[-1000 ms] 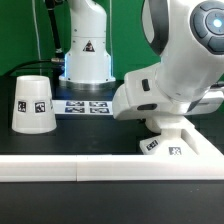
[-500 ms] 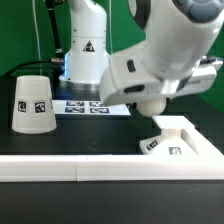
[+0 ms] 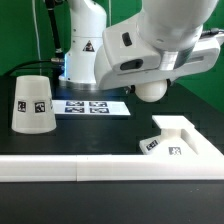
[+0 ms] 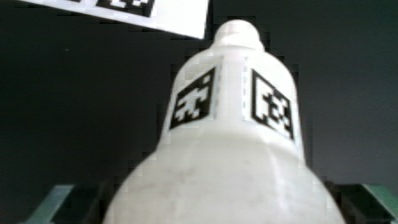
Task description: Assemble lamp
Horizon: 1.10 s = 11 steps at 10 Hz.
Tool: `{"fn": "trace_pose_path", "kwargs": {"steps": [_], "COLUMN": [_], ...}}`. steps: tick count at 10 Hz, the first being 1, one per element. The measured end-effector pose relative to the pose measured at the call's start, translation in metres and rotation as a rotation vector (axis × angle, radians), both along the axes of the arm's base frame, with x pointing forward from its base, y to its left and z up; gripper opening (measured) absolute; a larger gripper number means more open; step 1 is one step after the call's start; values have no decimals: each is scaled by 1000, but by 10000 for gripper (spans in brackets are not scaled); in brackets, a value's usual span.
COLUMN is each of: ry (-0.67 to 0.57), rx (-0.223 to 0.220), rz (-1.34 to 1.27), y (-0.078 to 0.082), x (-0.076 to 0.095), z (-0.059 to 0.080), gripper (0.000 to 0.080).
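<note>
My gripper is shut on the white ball-shaped bulb and holds it in the air above the table, up and to the exterior view's left of the stepped square base. In the wrist view the bulb fills the frame, its tagged neck pointing away from the gripper, whose dark fingers flank the ball. The tapered shade stands mouth down at the exterior view's left, apart from the rest.
The marker board lies flat in front of the robot's pedestal; its edge also shows in the wrist view. A white rail runs across the black table.
The arm has risen and swung toward the exterior view's left, carrying the bulb up and away from the base. The base and shade have not moved.
</note>
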State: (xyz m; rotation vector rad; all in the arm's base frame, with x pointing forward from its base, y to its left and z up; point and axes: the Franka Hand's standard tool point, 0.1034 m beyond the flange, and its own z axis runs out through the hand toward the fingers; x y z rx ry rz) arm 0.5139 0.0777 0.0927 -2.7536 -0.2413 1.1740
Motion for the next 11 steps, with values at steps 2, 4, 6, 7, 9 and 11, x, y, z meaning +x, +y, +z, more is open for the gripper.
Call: {"fn": "trace_pose_path", "kwargs": {"steps": [2,4,6,7,9,11], "ry": [-176,-306,-431,-510,-648,-802], "rx": [23,28,25,27,19,34], "rz": [4,3,-4,-11,-25,26], "y": [-4,-9,-4,-6,-9,-13], "x": [14,27,43,45,51,60], "z": [0,27,39,37,36,42], "gripper": [578,578,578,578,578,579]}}
